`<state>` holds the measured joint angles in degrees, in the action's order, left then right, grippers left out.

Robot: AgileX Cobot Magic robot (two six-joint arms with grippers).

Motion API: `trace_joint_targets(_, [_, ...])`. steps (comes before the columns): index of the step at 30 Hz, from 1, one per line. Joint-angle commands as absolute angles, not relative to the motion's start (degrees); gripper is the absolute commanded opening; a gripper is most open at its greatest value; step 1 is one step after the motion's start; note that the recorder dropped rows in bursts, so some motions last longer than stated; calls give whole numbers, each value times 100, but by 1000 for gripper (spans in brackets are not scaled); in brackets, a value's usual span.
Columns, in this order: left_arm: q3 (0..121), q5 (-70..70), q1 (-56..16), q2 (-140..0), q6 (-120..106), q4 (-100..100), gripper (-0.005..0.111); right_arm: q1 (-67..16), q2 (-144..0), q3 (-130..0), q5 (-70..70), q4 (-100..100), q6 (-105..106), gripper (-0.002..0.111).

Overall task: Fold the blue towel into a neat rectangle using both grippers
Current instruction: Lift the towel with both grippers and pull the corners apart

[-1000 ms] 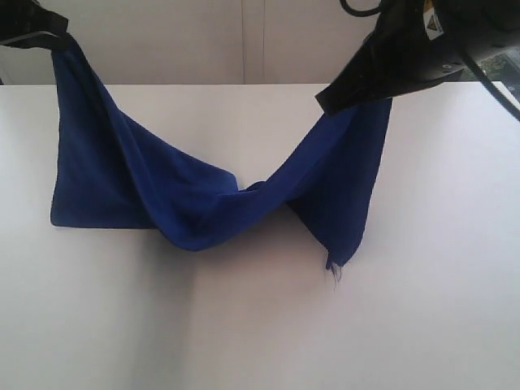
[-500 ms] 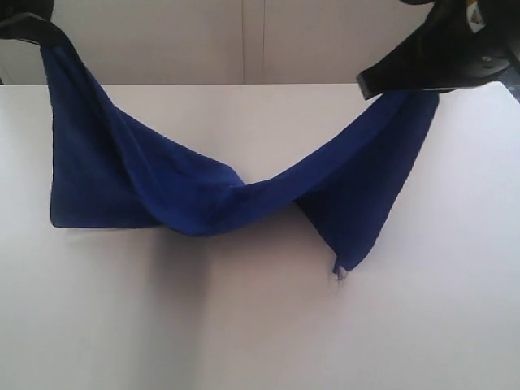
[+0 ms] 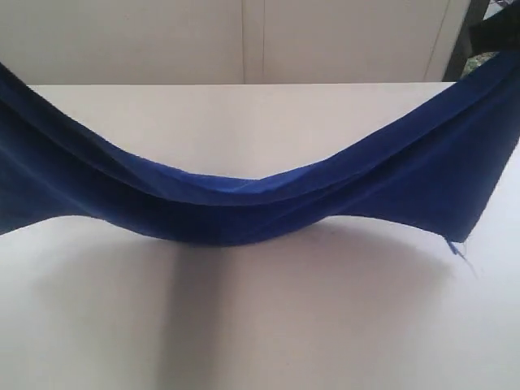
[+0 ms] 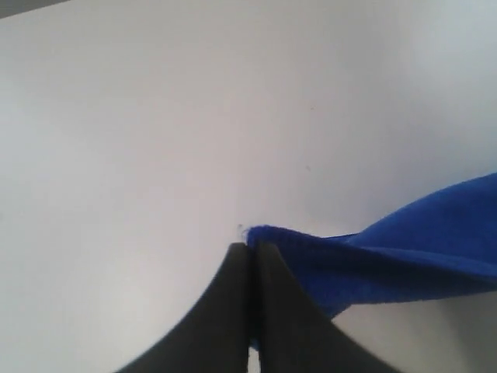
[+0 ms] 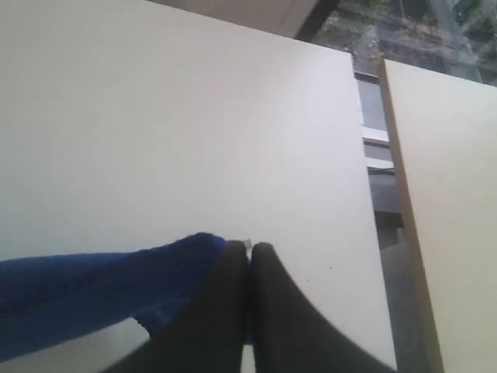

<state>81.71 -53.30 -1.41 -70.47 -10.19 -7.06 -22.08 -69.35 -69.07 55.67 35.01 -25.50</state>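
The blue towel [image 3: 244,211] hangs stretched in a shallow sag across the whole exterior view, lifted off the white table [image 3: 260,325], a few loose threads [image 3: 460,250] dangling at the lower right corner. Both towel ends run out of that view, and only part of my right gripper shows there, at the upper right. In the left wrist view my left gripper [image 4: 250,250] is shut on a towel corner [image 4: 373,256], cloth pinched between the black fingers. In the right wrist view my right gripper [image 5: 249,249] is shut on the other corner [image 5: 93,287] in the same way.
The table's far edge meets a pale wall [image 3: 244,41]. In the right wrist view the table's side edge [image 5: 365,194] gives onto a gap, with a second pale tabletop [image 5: 450,194] beyond it. A dark frame [image 3: 463,41] stands at the back right.
Both arms have moved apart, the left out of the exterior view and the right partly out of it. The towel, which hung in a deep twisted sag touching the table, is now pulled out wide and flatter above it.
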Motion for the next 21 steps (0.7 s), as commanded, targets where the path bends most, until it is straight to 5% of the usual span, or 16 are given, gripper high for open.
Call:
trace_joint_targets(1, [7823, -5541, -135, -6649, -596, -352, 0, -2013, -6851, -6925, 5711, 3709, -2598, 0])
trace_joint_targets(21, [7117, -6832, -135, -4300, 0, -596, 0, -1996, -5019, -6925, 6996, 2486, -2020, 0])
